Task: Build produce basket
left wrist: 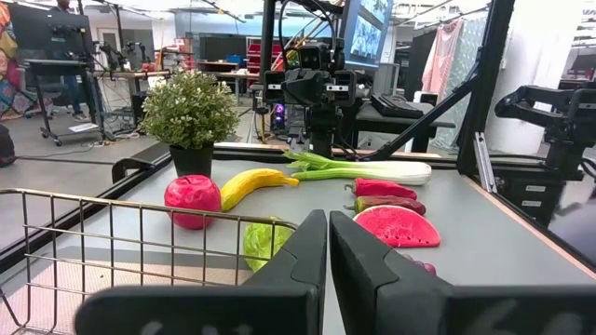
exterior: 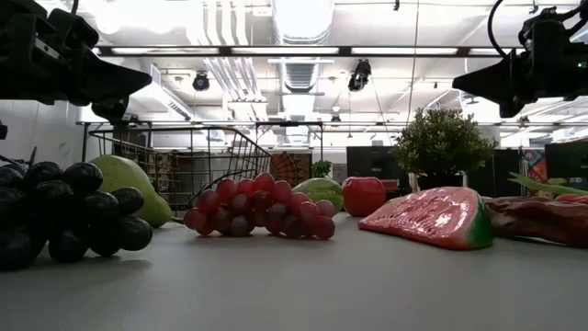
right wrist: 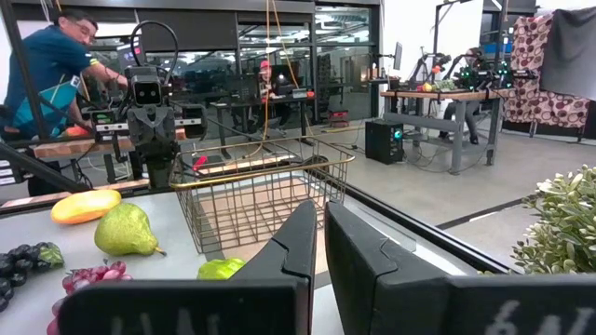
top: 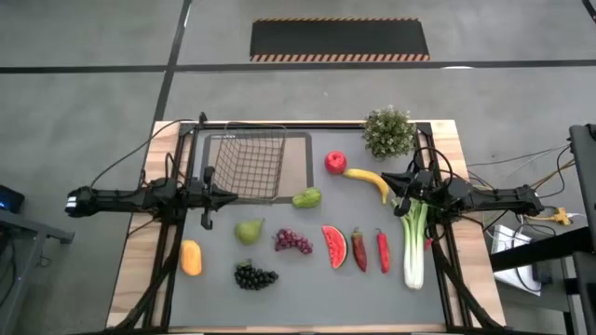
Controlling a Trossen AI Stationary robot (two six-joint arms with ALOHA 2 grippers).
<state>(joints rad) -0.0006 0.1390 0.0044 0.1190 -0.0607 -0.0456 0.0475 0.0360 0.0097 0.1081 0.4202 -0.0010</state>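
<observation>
The dark wire basket (top: 248, 164) stands on the tan mat at the table's far left; its rim (left wrist: 140, 200) shows in the left wrist view. Produce lies loose on the grey table: red apple (top: 335, 162), banana (top: 370, 180), green pear, green bell pepper, red grapes (top: 292, 241), dark grapes (top: 253, 275), watermelon slice (top: 334, 246), two chilies (top: 370, 249), leek (top: 414, 238), orange fruit (top: 191, 257). My left gripper (top: 229, 194) (left wrist: 328, 256) hovers shut by the basket's near side. My right gripper (top: 389, 179) (right wrist: 321, 242) hovers shut over the banana's near end and the leek's top.
A bushy potted plant (top: 388, 131) stands at the far right corner, just beyond my right gripper. The dark-framed tan mat (top: 300, 158) lies under the basket. Bare grey table shows along the near edge, between the dark grapes and the leek.
</observation>
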